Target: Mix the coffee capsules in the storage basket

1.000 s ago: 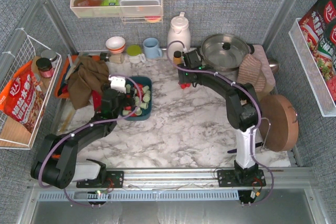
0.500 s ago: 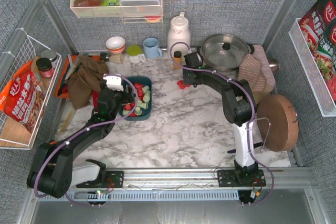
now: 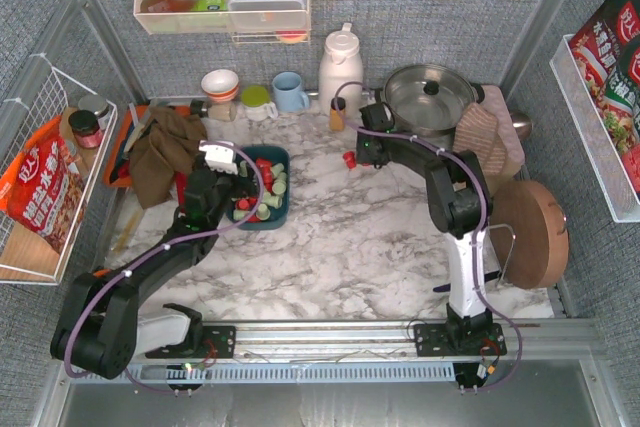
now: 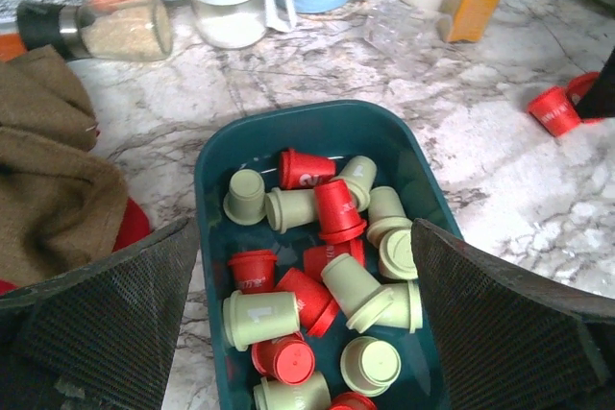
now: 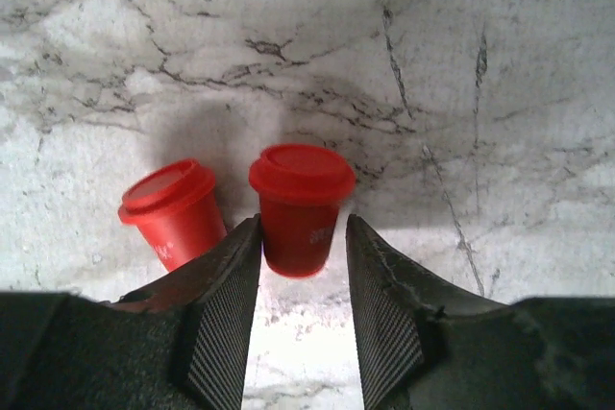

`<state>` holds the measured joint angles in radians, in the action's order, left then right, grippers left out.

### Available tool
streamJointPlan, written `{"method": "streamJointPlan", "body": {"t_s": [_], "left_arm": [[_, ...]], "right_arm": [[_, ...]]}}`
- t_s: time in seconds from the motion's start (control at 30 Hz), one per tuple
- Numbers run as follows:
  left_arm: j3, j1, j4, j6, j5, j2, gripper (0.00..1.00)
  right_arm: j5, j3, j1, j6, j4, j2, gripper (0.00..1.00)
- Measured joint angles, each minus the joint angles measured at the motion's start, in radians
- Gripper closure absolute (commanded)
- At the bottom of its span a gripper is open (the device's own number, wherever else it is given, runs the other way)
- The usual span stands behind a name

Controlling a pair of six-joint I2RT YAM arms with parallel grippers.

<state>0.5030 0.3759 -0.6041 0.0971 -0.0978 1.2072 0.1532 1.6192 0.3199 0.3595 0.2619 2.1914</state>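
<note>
The dark teal storage basket (image 3: 285,209) sits left of centre and holds several red and mint green coffee capsules (image 3: 266,179). In the left wrist view the basket (image 4: 209,189) lies below my left gripper (image 4: 303,237), whose fingers stand wide open over the mixed capsules (image 4: 338,280). My left gripper (image 3: 237,190) hovers at the basket's left side. Two red capsules lie on the table by my right gripper (image 3: 362,155). In the right wrist view one red capsule (image 5: 300,204) lies between the partly open fingertips of my right gripper (image 5: 303,228). The other red capsule (image 5: 173,213) lies just left of the left finger.
An amber bottle (image 3: 339,112), a white thermos (image 3: 340,57) and a steel pot (image 3: 430,97) stand behind the right gripper. A blue mug (image 3: 290,92) and a green-lidded jar (image 3: 256,102) stand behind the basket. A brown cloth (image 3: 165,152) lies to its left.
My right gripper has come down and now sits at the two red capsules on the table. My left gripper has drawn back slightly over the basket.
</note>
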Motion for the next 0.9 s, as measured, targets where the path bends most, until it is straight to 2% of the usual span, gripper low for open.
{"method": "streamJointPlan", "body": {"t_s": [0.17,0.37,0.4,0.47,0.53,0.7,0.9], "left_arm": [[0.000,0.001,-0.018,-0.020,0.089,0.003,0.01],[-0.011,0.022,-0.086,-0.072,0.220,0.001,0.01],[-0.013,0.028,-0.093,-0.074,0.241,0.000,0.01],[-0.015,0.040,-0.108,-0.094,0.273,-0.001,0.01],[-0.019,0.050,-0.122,-0.100,0.295,-0.003,0.01],[-0.024,0.061,-0.138,-0.117,0.319,-0.009,0.01],[-0.025,0.066,-0.142,-0.125,0.332,-0.026,0.01]], "right_arm": [[-0.031,-0.077,0.001,-0.005,-0.012,-0.082,0.76],[-0.063,-0.210,0.018,-0.028,-0.064,-0.272,0.81],[-0.074,-0.233,0.026,-0.034,-0.076,-0.306,0.79],[-0.080,-0.274,0.040,-0.045,-0.097,-0.364,0.67],[-0.078,-0.287,0.051,-0.054,-0.111,-0.389,0.60],[-0.048,-0.196,0.043,-0.087,-0.114,-0.291,0.55],[-0.014,-0.056,0.021,-0.103,-0.066,-0.102,0.54]]}}
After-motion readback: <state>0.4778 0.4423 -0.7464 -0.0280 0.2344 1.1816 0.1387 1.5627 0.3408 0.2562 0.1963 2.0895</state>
